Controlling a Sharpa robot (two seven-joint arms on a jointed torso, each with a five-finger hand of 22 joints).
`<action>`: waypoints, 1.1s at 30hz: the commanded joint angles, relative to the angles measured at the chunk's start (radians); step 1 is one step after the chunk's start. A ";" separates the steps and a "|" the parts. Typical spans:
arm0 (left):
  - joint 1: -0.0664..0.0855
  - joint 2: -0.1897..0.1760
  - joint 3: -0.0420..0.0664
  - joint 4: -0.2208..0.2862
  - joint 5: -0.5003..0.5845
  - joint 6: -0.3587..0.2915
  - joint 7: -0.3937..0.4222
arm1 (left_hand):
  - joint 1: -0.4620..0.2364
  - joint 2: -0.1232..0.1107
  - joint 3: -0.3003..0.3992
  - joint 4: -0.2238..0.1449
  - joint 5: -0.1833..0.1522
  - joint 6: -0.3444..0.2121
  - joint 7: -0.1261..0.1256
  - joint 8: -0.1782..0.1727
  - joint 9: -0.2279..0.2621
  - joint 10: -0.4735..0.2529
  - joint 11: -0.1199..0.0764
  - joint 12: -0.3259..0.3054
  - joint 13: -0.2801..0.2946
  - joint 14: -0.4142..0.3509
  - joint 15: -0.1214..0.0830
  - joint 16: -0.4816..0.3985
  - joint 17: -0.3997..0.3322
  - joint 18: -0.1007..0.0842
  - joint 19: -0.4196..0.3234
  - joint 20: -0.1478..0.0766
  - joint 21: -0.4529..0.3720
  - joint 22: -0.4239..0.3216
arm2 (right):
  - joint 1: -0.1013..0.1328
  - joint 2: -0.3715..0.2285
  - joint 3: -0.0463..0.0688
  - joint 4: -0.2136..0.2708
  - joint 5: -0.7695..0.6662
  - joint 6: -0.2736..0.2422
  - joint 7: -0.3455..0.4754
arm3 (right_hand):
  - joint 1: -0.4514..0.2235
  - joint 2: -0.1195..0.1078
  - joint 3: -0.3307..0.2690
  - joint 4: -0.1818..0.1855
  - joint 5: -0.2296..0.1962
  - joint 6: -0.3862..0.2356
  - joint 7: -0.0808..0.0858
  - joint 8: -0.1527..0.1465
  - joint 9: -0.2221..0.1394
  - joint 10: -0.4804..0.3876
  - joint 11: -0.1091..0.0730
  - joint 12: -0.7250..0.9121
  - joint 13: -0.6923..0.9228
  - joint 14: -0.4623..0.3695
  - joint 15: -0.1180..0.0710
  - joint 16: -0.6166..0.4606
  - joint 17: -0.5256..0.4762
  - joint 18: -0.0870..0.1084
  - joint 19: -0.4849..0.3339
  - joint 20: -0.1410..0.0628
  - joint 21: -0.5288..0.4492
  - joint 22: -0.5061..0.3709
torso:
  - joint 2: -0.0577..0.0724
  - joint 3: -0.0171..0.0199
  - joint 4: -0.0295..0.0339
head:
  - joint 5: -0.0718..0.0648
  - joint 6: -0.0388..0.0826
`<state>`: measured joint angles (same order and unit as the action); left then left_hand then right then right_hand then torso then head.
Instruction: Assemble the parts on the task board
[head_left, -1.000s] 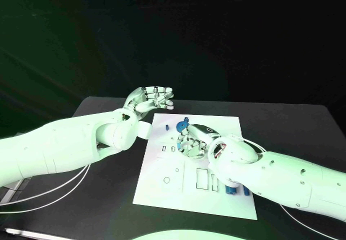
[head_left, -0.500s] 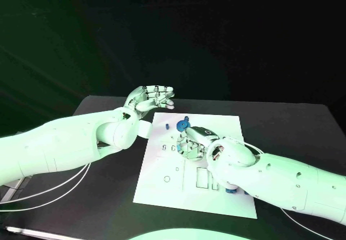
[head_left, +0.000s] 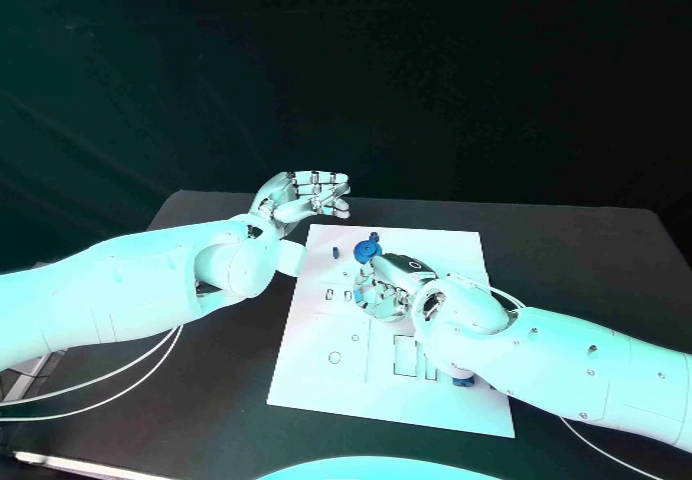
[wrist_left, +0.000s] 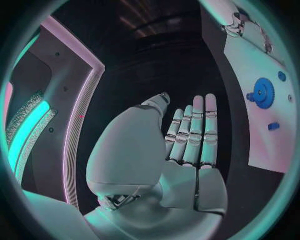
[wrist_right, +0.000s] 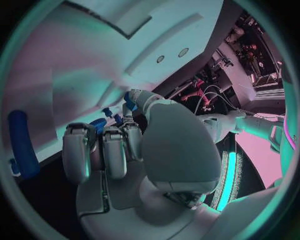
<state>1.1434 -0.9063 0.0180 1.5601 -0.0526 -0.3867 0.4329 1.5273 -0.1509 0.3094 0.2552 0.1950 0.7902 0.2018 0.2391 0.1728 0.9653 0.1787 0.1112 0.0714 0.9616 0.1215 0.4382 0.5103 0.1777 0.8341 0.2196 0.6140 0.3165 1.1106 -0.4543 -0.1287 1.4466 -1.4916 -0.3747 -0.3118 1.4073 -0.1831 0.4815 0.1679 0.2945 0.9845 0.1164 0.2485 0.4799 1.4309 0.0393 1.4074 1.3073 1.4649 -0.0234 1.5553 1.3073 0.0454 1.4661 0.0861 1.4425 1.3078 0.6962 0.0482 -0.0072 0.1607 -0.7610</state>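
I'm running this in what looks like a robot lab or demo booth — a black table (head_left: 577, 250) against a dark backdrop, lit wall panels (wrist_left: 75, 100) with glowing strips (wrist_left: 25, 130), loose cables (wrist_right: 206, 97) beyond.

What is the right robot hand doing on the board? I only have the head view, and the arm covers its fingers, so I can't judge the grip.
Observer: The right wrist view shows the right robot hand with fingers curled toward the white board and small blue parts at their tips. I cannot tell whether it grips one.
Operator: Is the left one empty?
Observer: Yes. The left wrist view shows the left robot hand with fingers straight, holding nothing.
Operator: Anything beside the right one?
Observer: A blue rod lies by the board's edge.
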 joint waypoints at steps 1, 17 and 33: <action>0.001 0.003 0.001 0.002 -0.006 0.019 0.005 | -0.003 -0.008 0.005 0.000 -0.004 0.007 0.029 0.003 0.001 0.004 0.000 0.001 0.001 0.005 -0.001 0.004 0.001 0.002 -0.009 0.001 0.003 0.001 | -0.001 0.005 0.000 -0.006 -0.015 0.011 0.002 | -0.006 0.004 -0.001 -0.005 0.003 -0.003 0.004 0.023 0.028 -0.007 0.000 -0.005 0.076 0.100 -0.005 0.005 0.237 -0.011 0.022 -0.007 -0.003 0.168 | 0.000 0.0001 -0.0005 | 0.000 0.000; 0.001 0.004 0.001 0.000 -0.006 0.020 0.005 | -0.003 -0.008 0.005 0.000 -0.004 0.007 0.029 0.003 0.001 0.004 0.000 0.001 0.001 0.005 -0.001 0.004 0.001 0.002 -0.009 0.001 0.003 0.001 | -0.005 0.016 -0.003 -0.026 -0.017 0.011 0.009 | -0.013 0.000 0.000 -0.005 0.003 -0.011 0.007 0.021 0.027 -0.009 0.002 -0.007 0.073 0.099 -0.003 0.005 0.236 -0.010 0.020 -0.006 -0.006 0.166 | 0.000 0.0003 -0.0008 | 0.002 -0.004; 0.001 0.004 0.001 -0.001 -0.007 0.021 0.005 | -0.004 -0.009 0.006 0.000 -0.004 0.006 0.029 0.002 0.002 0.003 0.000 0.001 0.001 0.002 -0.001 0.008 0.005 0.002 -0.012 0.000 0.008 0.004 | -0.008 0.016 -0.005 -0.023 -0.017 0.016 0.007 | -0.036 -0.014 -0.005 0.000 0.002 -0.022 0.011 0.020 0.025 -0.014 0.006 -0.013 0.069 0.099 0.000 0.004 0.233 -0.009 0.018 -0.003 -0.010 0.164 | 0.000 0.0007 -0.0014 | 0.003 -0.005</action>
<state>1.1434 -0.9042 0.0180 1.5583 -0.0542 -0.3839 0.4319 1.5268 -0.1514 0.3094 0.2552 0.1949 0.7902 0.2018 0.2391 0.1733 0.9652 0.1787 0.1112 0.0713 0.9615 0.1216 0.4421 0.5147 0.1776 0.8270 0.2195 0.6180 0.3201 1.1057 -0.4379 -0.1314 1.4232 -1.4980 -0.3756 -0.3066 1.3775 -0.1987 0.4814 0.1679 0.2938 0.9692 0.1271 0.2687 0.4957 1.4217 0.0484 1.3990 1.3080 1.4649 -0.0233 1.5553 1.3079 0.0454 1.4661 0.0861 1.4365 1.3074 0.6960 0.0489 -0.0084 0.1638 -0.7661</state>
